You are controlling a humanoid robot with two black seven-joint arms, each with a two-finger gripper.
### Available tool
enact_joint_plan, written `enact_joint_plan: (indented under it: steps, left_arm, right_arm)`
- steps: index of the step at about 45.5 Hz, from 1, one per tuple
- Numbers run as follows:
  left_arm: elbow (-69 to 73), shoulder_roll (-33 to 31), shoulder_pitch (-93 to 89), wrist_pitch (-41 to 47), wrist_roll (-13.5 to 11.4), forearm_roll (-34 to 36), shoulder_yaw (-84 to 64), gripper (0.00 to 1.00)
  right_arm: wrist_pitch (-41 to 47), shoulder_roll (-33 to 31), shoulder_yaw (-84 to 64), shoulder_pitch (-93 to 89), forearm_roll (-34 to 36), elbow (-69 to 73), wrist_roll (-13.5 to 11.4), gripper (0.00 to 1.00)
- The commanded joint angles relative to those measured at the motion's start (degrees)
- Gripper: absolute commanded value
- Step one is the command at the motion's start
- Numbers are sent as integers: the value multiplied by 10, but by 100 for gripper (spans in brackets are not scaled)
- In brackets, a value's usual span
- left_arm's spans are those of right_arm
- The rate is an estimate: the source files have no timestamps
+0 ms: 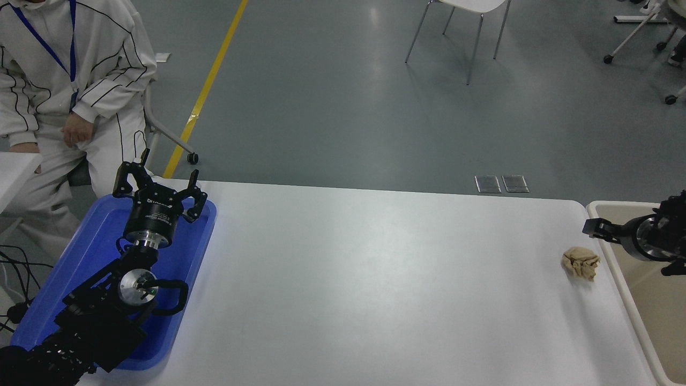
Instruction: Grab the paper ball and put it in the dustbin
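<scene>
The tan paper ball [580, 262] lies on the white table [375, 279] near its right edge. Just to its right stands the beige dustbin [616, 268] with a cream rim, cut off by the picture's edge. My right gripper [592, 228] reaches in from the right edge over the dustbin's far-left corner. It points left and hangs a little above and behind the ball, apart from it. It is seen from the side, so its state is unclear. My left gripper [156, 185] is parked open over the blue tray [80, 257] at the lower left.
A person in white clothes sits at the far left [59, 80], beyond the tray. A white chair [461, 21] stands on the grey floor behind the table. Cables [16, 268] hang at the left edge.
</scene>
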Motion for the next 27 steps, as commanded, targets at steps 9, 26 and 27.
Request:
enact_joint_plan:
  steps: [9,26,27]
  left_arm:
    - [0,0,0,0,0,0,0,100]
    - [0,0,0,0,0,0,0,100]
    - [0,0,0,0,0,0,0,100]
  right_arm:
    - [-64,49,12,-59,1,-49,0,100]
    - [-82,69,36,-103,1,-99,0,100]
    - [-83,70,38,-105,1,-101,0,100]
